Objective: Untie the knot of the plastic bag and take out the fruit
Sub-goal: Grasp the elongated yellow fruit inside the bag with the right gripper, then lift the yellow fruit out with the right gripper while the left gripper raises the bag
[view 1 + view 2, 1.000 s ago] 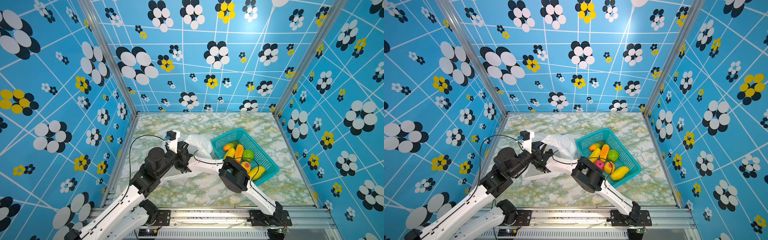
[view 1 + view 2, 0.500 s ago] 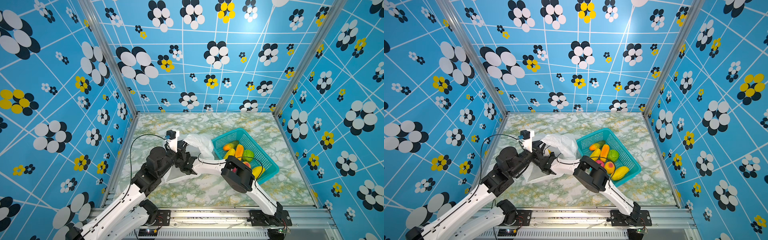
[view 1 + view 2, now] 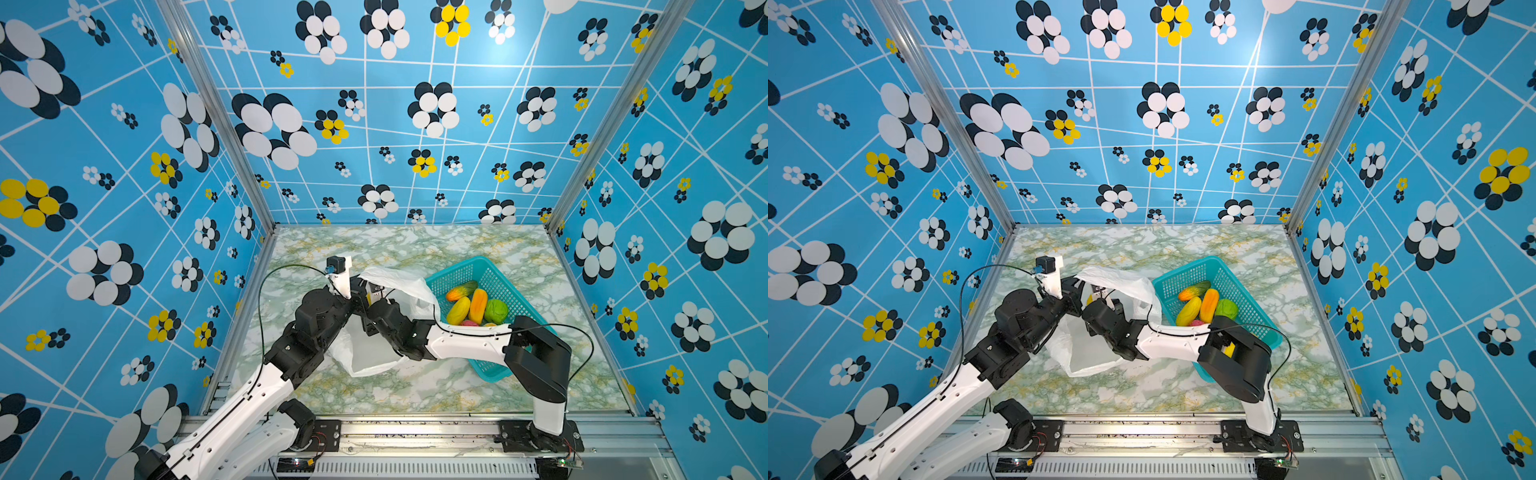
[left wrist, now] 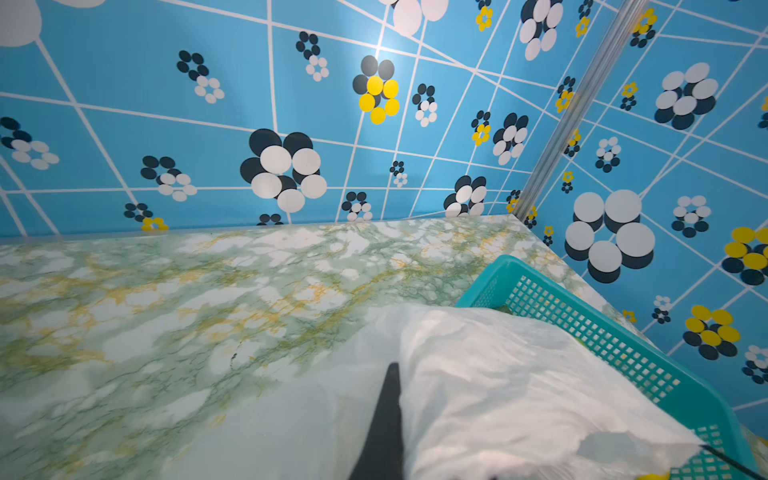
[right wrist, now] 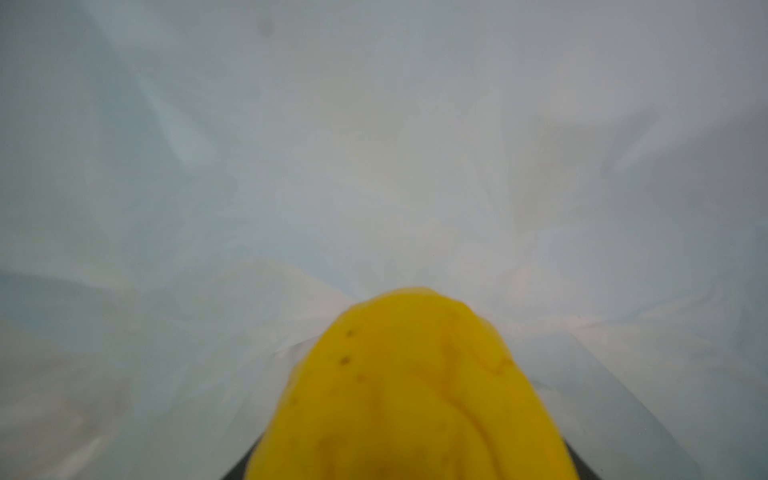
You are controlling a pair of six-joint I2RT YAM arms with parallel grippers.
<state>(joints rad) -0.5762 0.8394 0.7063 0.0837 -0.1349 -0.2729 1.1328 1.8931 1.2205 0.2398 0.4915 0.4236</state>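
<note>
The white plastic bag (image 3: 399, 282) lies on the marble table beside the basket, its mouth held up and open. My left gripper (image 3: 358, 291) is shut on the bag's rim; in the left wrist view one dark finger (image 4: 384, 419) shows under the bag's film (image 4: 498, 374). My right gripper (image 3: 372, 293) reaches into the bag's mouth. In the right wrist view its jaws are shut on a yellow fruit (image 5: 415, 395), with bag film (image 5: 374, 145) all around. Several fruit, among them an orange one (image 3: 478, 305) and a round green one (image 3: 496, 311), lie in the basket. The knot is out of view.
The teal mesh basket (image 3: 457, 274) stands right of the bag; my right forearm and elbow (image 3: 536, 357) cross its near corner. Blue patterned walls close in the table at the left, back and right. A metal rail (image 3: 415, 428) runs along the front.
My right gripper's jaws have closed in on the yellow fruit inside the bag, and that arm's elbow has swung right over the basket. My left gripper still holds the bag's rim.
</note>
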